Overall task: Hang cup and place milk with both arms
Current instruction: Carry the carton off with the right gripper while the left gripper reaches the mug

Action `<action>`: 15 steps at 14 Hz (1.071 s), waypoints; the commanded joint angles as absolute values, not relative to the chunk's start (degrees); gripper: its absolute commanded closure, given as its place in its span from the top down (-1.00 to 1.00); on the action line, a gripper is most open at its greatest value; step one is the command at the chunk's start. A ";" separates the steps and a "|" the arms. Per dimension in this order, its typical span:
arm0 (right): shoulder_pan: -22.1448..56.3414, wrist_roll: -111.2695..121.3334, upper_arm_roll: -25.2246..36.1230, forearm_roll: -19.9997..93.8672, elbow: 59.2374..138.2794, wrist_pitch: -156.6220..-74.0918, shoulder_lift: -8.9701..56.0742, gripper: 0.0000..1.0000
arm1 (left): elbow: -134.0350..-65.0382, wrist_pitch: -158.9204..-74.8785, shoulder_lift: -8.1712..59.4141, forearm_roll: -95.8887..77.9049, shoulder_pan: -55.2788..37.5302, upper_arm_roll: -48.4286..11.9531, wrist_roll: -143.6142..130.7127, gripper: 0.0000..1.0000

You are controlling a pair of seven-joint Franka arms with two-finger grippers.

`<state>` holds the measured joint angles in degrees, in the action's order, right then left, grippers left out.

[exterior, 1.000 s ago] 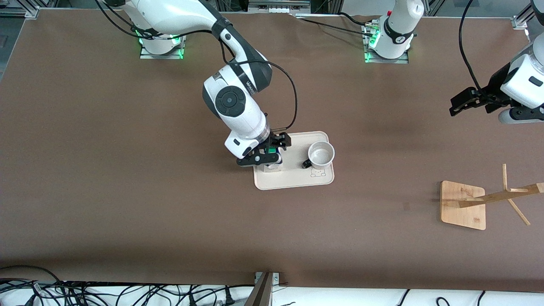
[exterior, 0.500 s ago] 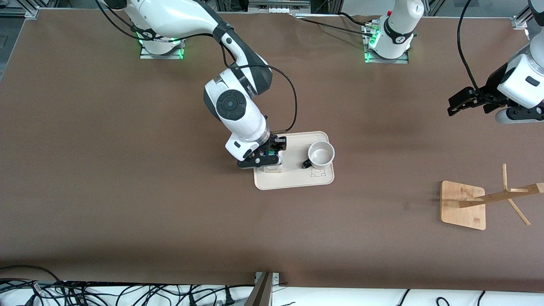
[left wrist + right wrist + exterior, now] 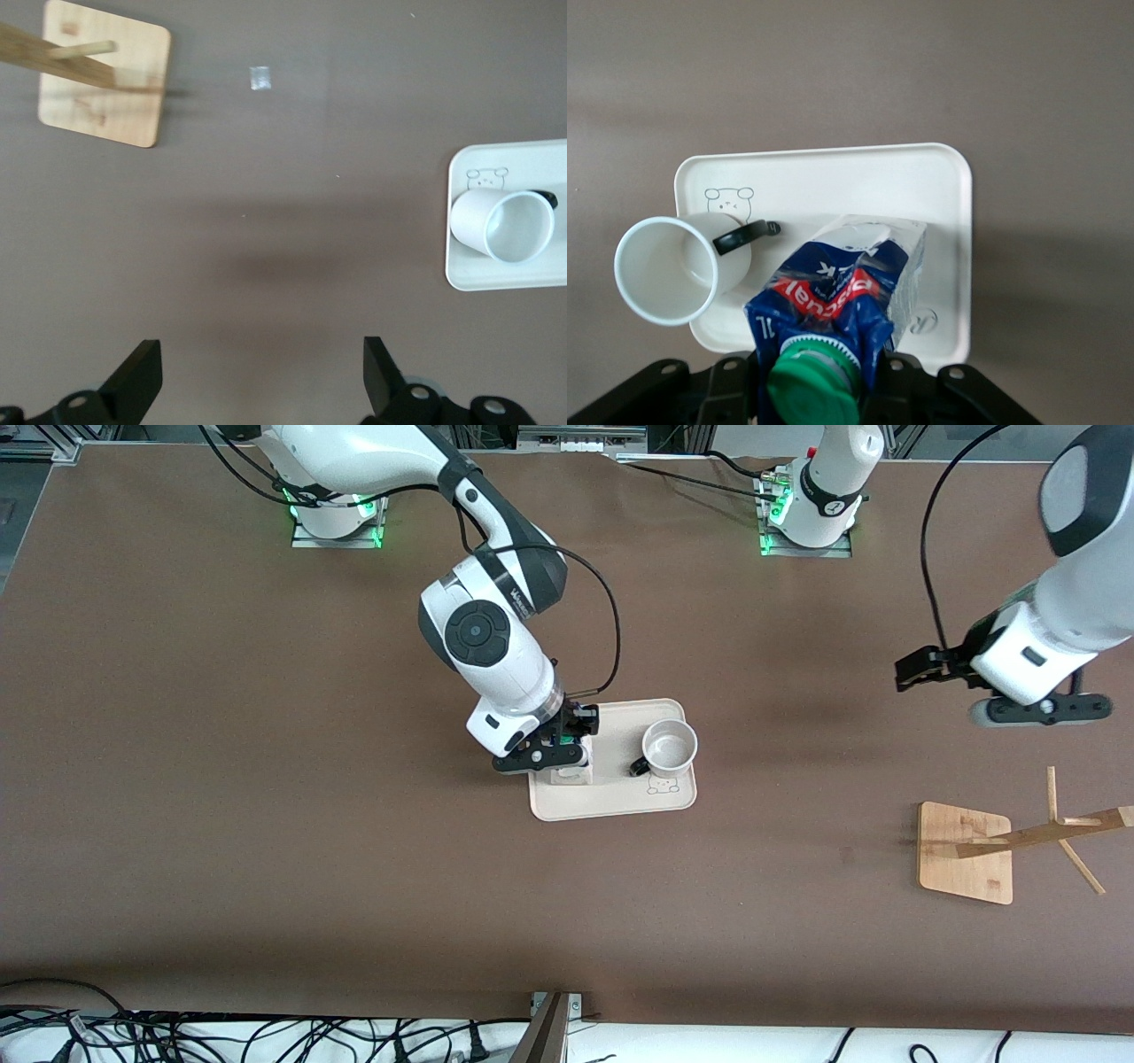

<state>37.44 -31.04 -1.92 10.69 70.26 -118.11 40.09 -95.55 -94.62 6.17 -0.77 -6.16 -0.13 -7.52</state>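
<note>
- Right gripper point(image 3: 567, 746): clenched on the dark blue and white milk carton point(image 3: 842, 292) just below its green cap, over the right-arm end of the cream rectangular tray point(image 3: 620, 802); carton's long axis runs down toward the tray.
- White mug with black loop handle point(image 3: 669, 746): upright on the tray, mouth up.
- Left gripper point(image 3: 257, 376): fingers spread, empty, over bare table between tray and bamboo rack point(image 3: 966, 852).

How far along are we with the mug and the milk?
Nothing is finished yet. The right tool is clamped on the milk carton, which is over the tray. The mug stands upright on the tray, unhung. The left tool hangs open over bare table, away from the wooden rack.
</note>
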 commanded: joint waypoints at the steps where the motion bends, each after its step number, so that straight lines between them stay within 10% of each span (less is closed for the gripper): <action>1: 36.21 -31.29 -1.15 9.84 69.79 -112.08 34.73 -0.30 | -96.42 -94.74 6.41 0.53 -6.24 -5.08 -6.59 1.00; 15: 17.58 -10.65 2.72 9.50 62.58 -81.14 27.86 -0.29 | -103.01 -116.28 21.78 0.43 -15.28 -16.00 -0.98 1.00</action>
<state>18.63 -14.23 2.65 10.36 63.02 -84.09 28.52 -103.63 -115.33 19.68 -0.78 -13.50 -16.13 -4.38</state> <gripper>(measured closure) 0.639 0.000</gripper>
